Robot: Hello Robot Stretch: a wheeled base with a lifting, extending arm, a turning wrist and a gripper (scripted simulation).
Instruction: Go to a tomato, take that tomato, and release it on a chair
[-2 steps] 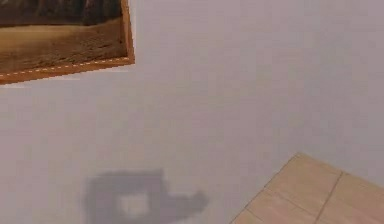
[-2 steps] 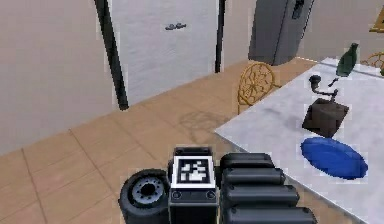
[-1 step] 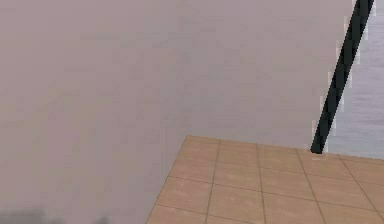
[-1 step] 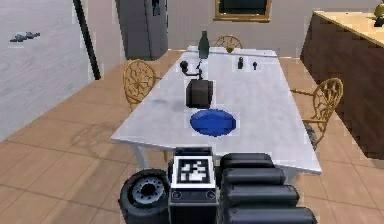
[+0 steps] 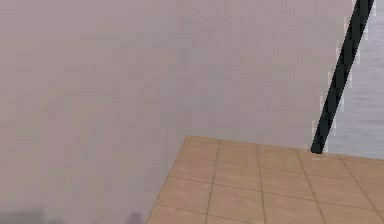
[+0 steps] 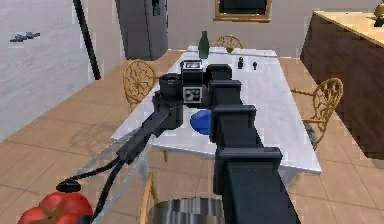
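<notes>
You see the gripper (image 6: 78, 187) near the white table's (image 6: 275, 95) near corner, holding the tomato (image 6: 58, 207), which hangs at its far end above the floor. You cannot tell how the fingers are set. A wicker chair (image 6: 139, 80) stands at the table's side.

Red lumpy thing (image 6: 58, 206) in the arm side view's bottom-left corner, cut by the bottom edge; tomato-coloured, shape unsure. The gripper (image 6: 76, 186) ends right at it; cannot tell whether it holds anything. Blue thing (image 6: 201, 120) on the white table (image 6: 275, 100), its right part hidden behind the arm (image 6: 238, 145); can't identify. Dark specks (image 6: 241, 66) farther along the table, too small to name. A chair (image 6: 180, 211) at the bottom edge, cut off and partly behind the arm. Tall dark appliance (image 6: 145, 25) and framed picture (image 6: 243, 8) cut by the top edge. Wooden counter (image 6: 350, 55) runs off the right edge. Forward view: dark slanted pole (image 5: 338, 80) cut by the top edge.
</notes>
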